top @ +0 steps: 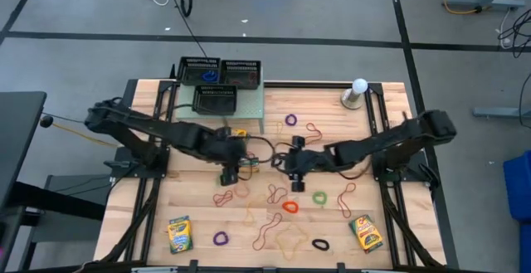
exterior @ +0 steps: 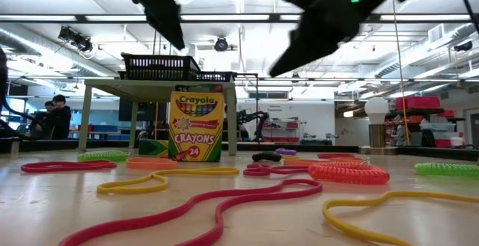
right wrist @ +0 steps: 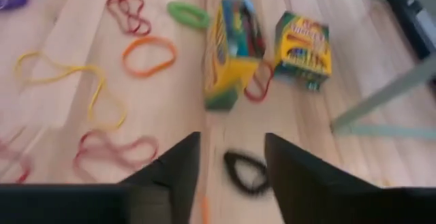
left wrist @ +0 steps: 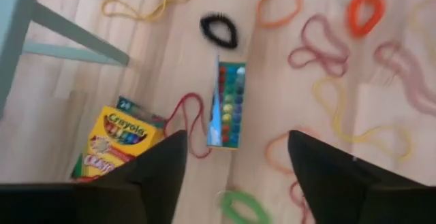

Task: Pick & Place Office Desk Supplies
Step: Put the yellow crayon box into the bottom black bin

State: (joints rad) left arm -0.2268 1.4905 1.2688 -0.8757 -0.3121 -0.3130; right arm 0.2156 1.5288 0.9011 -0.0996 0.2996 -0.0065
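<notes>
Many rubber-band loops [top: 286, 207] in tan, red, orange, green, purple and black lie flat across the wooden table. One crayon box [exterior: 196, 126] stands upright on its bottom at mid-table. A second box [left wrist: 119, 142] lies flat beside it. Two more boxes lie flat near the front edge, one at the left [top: 178, 233] and one at the right [top: 365, 232]. My left gripper [left wrist: 236, 142] and my right gripper [right wrist: 233, 142] both hang open above mid-table, clear of everything, each facing the upright box [right wrist: 231, 54]. A black band [right wrist: 245, 169] lies below the right gripper.
A pale green stand [top: 249, 107] with black mesh trays [top: 217, 72] on it occupies the far left-centre; its leg [left wrist: 68, 37] is close to the flat box. A white ball-topped grey stand [top: 357, 90] is at the far right. People [exterior: 56, 111] sit in the room behind.
</notes>
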